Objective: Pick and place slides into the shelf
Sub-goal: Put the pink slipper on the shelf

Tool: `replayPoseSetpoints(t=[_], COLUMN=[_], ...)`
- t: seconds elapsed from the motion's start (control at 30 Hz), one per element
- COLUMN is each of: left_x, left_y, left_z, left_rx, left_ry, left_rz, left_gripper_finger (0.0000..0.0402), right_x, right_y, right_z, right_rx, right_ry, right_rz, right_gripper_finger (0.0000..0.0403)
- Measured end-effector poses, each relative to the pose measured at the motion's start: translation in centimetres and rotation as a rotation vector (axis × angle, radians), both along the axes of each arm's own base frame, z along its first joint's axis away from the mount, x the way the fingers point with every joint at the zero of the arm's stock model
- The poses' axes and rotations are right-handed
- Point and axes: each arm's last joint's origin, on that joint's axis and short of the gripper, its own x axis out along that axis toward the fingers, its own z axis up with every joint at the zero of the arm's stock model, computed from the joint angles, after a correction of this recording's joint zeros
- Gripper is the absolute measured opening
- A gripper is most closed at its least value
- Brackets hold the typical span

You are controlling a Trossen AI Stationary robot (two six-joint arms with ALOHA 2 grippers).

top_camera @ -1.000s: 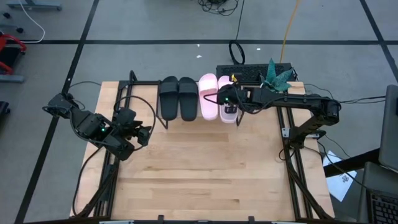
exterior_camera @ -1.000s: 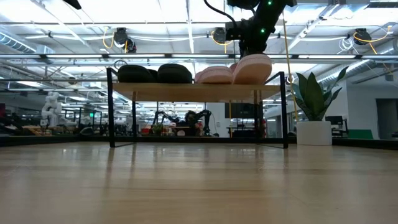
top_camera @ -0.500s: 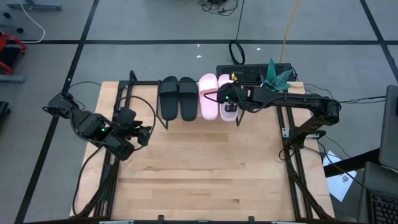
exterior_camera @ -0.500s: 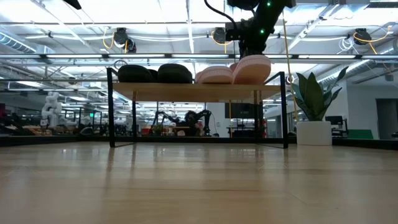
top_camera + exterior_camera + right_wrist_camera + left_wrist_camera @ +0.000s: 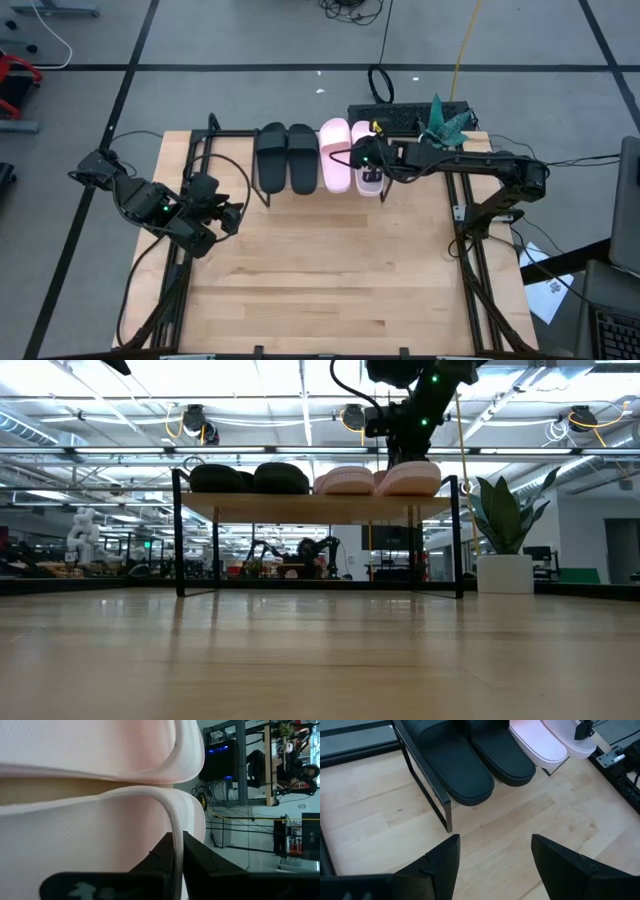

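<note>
Right tool (image 5: 366, 172) sits over the right end of the shelf (image 5: 300, 505), fingers (image 5: 172, 851) pinched on the thin edge of the outer pink slide (image 5: 368, 160). In the right wrist view the rim of the sole passes straight between the 2 dark fingertips, so the grip reads as closed on that slide, with no gap visible on either side.

Key relation: the held slide lies directly under the tool, long axis running front-to-back across the shelf plank, parallel to its 3 neighbours. The inner pink slide (image 5: 336, 155) touches it on one side; the 2 black slides (image 5: 286, 157) sit just beside that, further along the shelf toward the left arm. All 4 are on the shelf top. Judgement: the remaining move is a release and a lift clear, so the tool needs to open without dragging the sole sideways into its twin.

Left tool (image 5: 228, 218) hangs high over the surface near the shelf's left leg, jaws standing apart and holding nothing; well apart from the pink pair, so the right arm is the nearer one.

Change from 1 second back: in the low view the outer pink slide was tipped up, toe raised above its neighbour; now it lies flat, level with the other.
</note>
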Motion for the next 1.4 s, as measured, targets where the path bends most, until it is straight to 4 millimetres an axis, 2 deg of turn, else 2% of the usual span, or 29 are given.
replayPoseSetpoints(t=[0.43, 1.07, 1.4], left_x=[0.0, 0.0, 0.0], left_y=[0.0, 0.0, 0.0], left_z=[0.0, 0.0, 0.0], left_rx=[-0.001, 0.000, 0.000], left_ry=[-0.001, -0.001, -0.001], left_rz=[0.001, 0.001, 0.001], left_gripper_finger=[0.0239, 0.0239, 0.0239], right_x=[0.3, 0.3, 0.7], right_y=[-0.1, 0.0, 0.9], right_z=[0.0, 0.1, 1.7], right_rx=[-0.020, -0.020, -0.016], right_ry=[-0.024, -0.037, -0.051], right_rz=[0.020, 0.007, 0.027], right_gripper_finger=[0.0058, 0.0182, 0.0218])
